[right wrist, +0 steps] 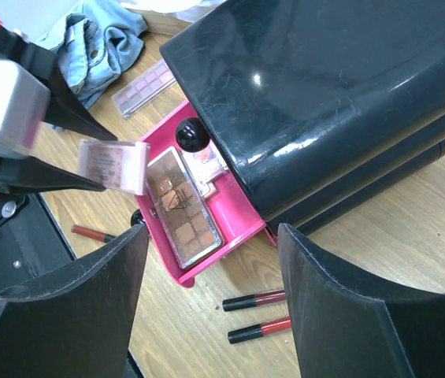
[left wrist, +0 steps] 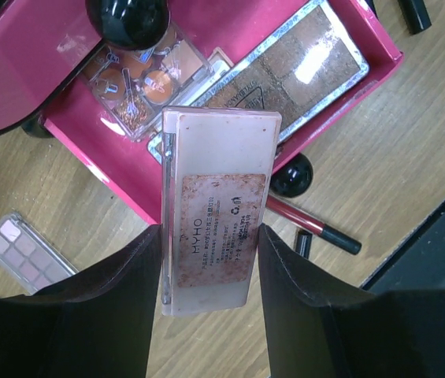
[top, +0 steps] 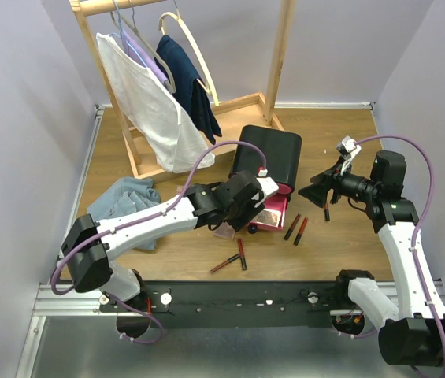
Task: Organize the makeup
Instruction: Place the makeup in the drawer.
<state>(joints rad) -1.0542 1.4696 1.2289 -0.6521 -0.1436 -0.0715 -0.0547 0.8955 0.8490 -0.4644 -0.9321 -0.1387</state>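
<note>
Top external view: the left gripper [top: 255, 211] reaches over the open pink drawer [top: 279, 214] at the foot of the black box [top: 268, 156]. The right gripper [top: 317, 191] hangs beside the box. Lip tubes [top: 300, 230] lie loose on the table. What the left arm carries is hard to make out here.

Left wrist view: the fingers [left wrist: 127, 299] clamp a flat pink palette [left wrist: 218, 213] by its long edges, with its far end over the drawer's near rim. A larger palette [left wrist: 301, 63] and a clear case [left wrist: 139, 79] lie inside. Best, I judge, to carry it further in, clear of the knob [left wrist: 291, 175], and lower it flat before letting go. The palette's near end is in full view.

Right wrist view: this gripper's jaws stand apart and empty. Another palette [right wrist: 145, 87] lies by the cloth [right wrist: 96, 35]. The box hides the drawer's back.
</note>
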